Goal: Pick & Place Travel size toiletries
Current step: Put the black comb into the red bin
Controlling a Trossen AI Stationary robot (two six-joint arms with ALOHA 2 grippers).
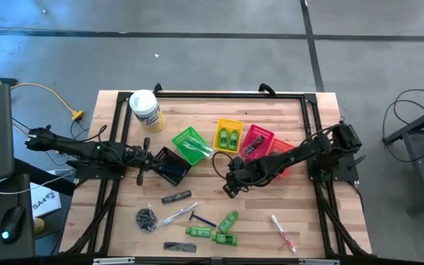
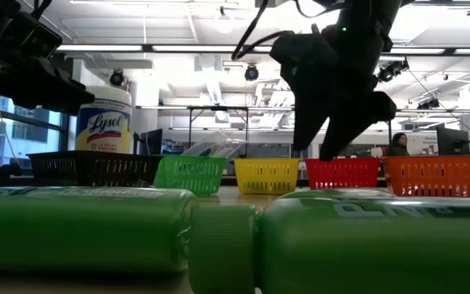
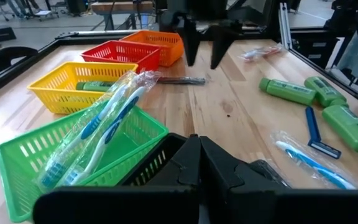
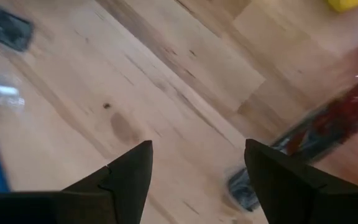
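Wooden slatted surface [image 1: 271,206] inside a black frame, grey concrete floor around it; the low view looks across to an open room with ceiling lights.

Row of small baskets across the middle of the surface: black basket [image 1: 169,165], green basket [image 1: 190,145] holding clear-wrapped toothbrushes [image 3: 101,124], yellow basket [image 1: 229,135] with two green mini bottles [image 1: 229,137] inside, red basket [image 1: 256,140], orange basket [image 2: 436,175] partly under the right arm. White-lidded tub [image 1: 145,109] stands near the far left corner.

Loose toiletries toward the near edge: dark mesh bundle [image 1: 146,218], black comb [image 1: 179,246], another dark comb [image 1: 176,196] nearer the middle, wrapped toothbrush [image 1: 178,214], blue-handled razor [image 1: 202,219], three green bottles [image 1: 222,230] clustered together, and a red wrapped toothbrush [image 1: 283,231] toward the near right corner.

Right gripper [image 1: 230,188]: above bare wood near the middle of the surface, jaws spread wide, nothing between them. In its wrist view a dark wrapped item [image 4: 316,140] lies just beyond one finger; I cannot tell whether it is touched.

Left gripper [image 1: 144,166]: at the black basket's left side, fingers pressed fully together, holding nothing visible.
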